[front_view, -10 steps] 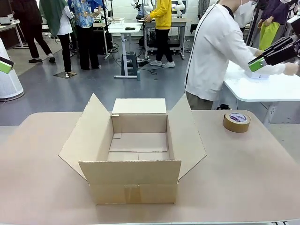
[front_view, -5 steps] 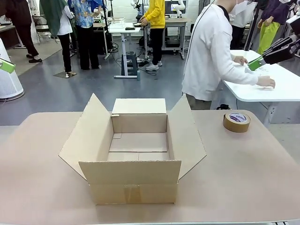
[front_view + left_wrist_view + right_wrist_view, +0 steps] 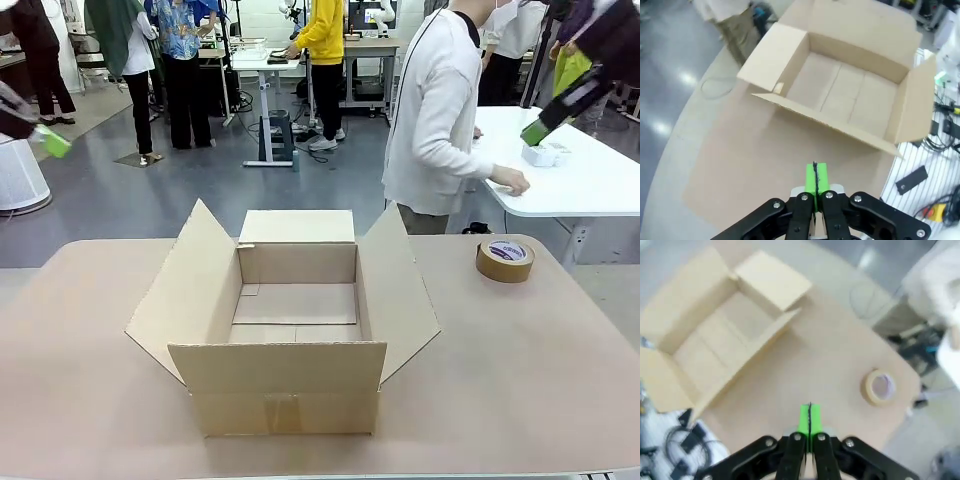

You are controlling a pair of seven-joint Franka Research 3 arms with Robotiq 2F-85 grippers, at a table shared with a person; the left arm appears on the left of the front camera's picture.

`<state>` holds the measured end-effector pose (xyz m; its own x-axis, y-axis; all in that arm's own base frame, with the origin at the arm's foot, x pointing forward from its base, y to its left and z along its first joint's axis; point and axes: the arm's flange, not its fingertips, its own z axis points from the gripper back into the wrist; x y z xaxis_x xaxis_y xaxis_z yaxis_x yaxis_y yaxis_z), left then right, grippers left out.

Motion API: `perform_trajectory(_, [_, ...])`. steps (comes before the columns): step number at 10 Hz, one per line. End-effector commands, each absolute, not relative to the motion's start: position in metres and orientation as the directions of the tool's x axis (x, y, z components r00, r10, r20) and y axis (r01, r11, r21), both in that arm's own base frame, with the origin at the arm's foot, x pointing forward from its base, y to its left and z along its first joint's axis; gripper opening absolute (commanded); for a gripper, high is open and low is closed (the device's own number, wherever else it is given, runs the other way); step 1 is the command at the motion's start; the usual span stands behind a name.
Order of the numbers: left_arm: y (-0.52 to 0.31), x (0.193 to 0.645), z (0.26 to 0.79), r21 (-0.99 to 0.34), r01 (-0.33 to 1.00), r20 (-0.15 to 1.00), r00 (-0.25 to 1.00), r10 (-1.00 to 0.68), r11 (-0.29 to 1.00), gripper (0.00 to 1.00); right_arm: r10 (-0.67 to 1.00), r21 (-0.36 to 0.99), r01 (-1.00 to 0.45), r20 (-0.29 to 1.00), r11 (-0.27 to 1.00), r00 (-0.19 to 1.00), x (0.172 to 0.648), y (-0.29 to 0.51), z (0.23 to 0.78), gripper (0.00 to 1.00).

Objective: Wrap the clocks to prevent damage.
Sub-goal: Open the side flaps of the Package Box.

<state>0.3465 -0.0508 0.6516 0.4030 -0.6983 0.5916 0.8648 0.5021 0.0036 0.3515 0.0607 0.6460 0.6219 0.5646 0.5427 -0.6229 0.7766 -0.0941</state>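
Note:
The clocks are out of view. An open, empty cardboard box (image 3: 290, 320) stands in the middle of the beige table (image 3: 520, 380), all its flaps spread outward. High at the far left edge my left gripper (image 3: 55, 142) hangs shut with nothing in it; its own view looks down on the box (image 3: 850, 95) past its closed green pads (image 3: 815, 179). At the upper right my right gripper (image 3: 535, 130) is raised and shut, empty too, above the table, with the box (image 3: 725, 335) at its view's upper left.
A roll of brown packing tape (image 3: 505, 260) lies on the table at the back right, also seen from the right wrist (image 3: 879, 386). A person in a white top (image 3: 440, 120) stands behind the table, reaching to a white side table (image 3: 590, 185).
The left gripper has closed and moved right into the picture. The right gripper has tilted. The person has turned and drawn a hand back along the white table.

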Motion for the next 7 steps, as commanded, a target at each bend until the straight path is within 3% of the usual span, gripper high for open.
perform_trajectory(1, [-0.122, 0.334, 0.667, -0.027, 0.745, 0.377, 0.625, -0.684, 0.666, 0.00, 0.364, -0.136, -0.343, 0.192, 0.929, 0.911, 0.309, 0.125, 0.660, 0.00])
perform_trajectory(4, [-0.200, 0.342, 0.666, -0.001, 0.601, 0.031, 0.799, -0.601, 0.799, 0.00, 0.337, -0.163, -0.340, -0.045, 0.926, 0.940, 0.294, 0.204, 0.659, 0.00])
perform_trajectory(7, [-0.222, 0.356, 0.644, -0.001, 0.540, -0.105, 0.837, -0.537, 0.842, 0.00, 0.333, -0.118, -0.355, -0.170, 0.927, 0.927, 0.310, 0.245, 0.641, 0.00])
